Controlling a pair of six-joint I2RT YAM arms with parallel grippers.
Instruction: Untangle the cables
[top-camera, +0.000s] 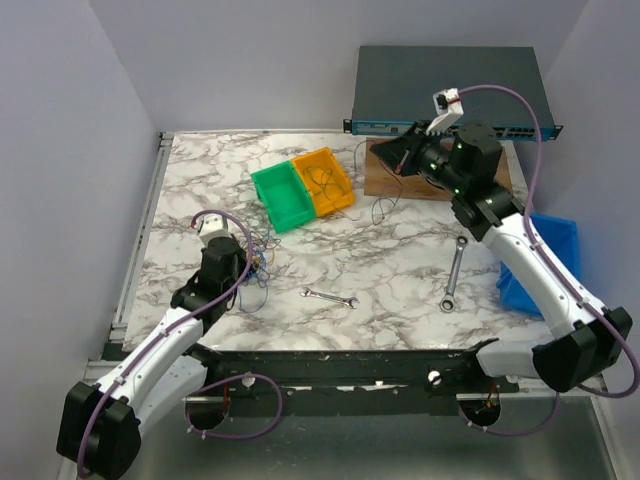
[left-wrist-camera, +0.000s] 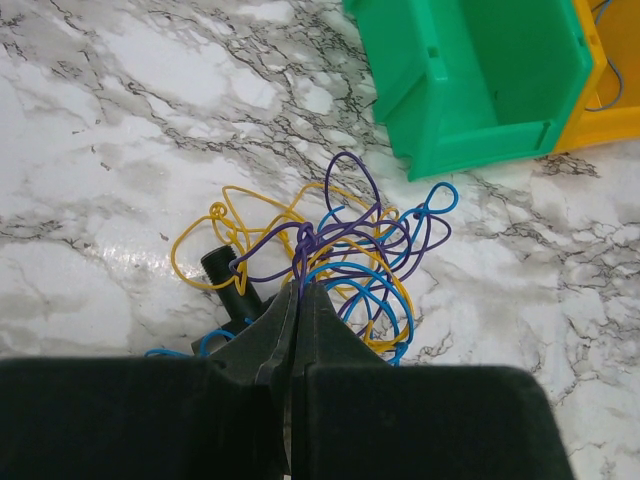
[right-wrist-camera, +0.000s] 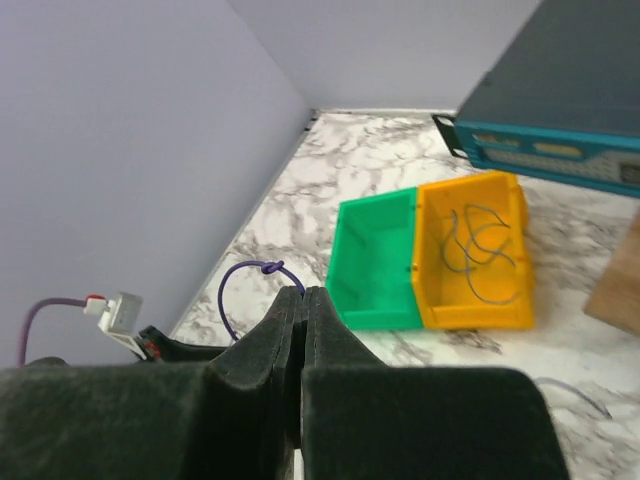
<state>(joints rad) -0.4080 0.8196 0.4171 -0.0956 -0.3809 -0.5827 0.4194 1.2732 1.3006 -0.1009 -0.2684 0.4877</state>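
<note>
**A hard pinch on the knot, and nothing holding the rest down**

The left fingers (left-wrist-camera: 298, 300) are squeezed fully together. Their tips nip a purple strand right at the heart of the cables (left-wrist-camera: 345, 250), which lie in a purple, blue and yellow tangle on the counter (left-wrist-camera: 110, 120), just short of the green bin (left-wrist-camera: 480, 148). My worry is that a pull from that spot would cinch the crossings tighter instead of freeing a loop. It could also simply drag the whole bunch across the smooth marble, since nothing pins its far side.

The right fingers (right-wrist-camera: 302, 300) are no help there. They hang high and well away, toward the back of the counter, also pressed shut, with what looks like one thin purple wire (right-wrist-camera: 262, 270) caught at their tips. That hold looks slight, and the wire could slip out.

The green bin is empty. The orange bin (right-wrist-camera: 480, 312) touching it holds a few thin dark wires (right-wrist-camera: 480, 250). A blue bin (top-camera: 560, 235) sits at the right edge, partly behind the right arm, and I cannot tell what is in it.
</note>
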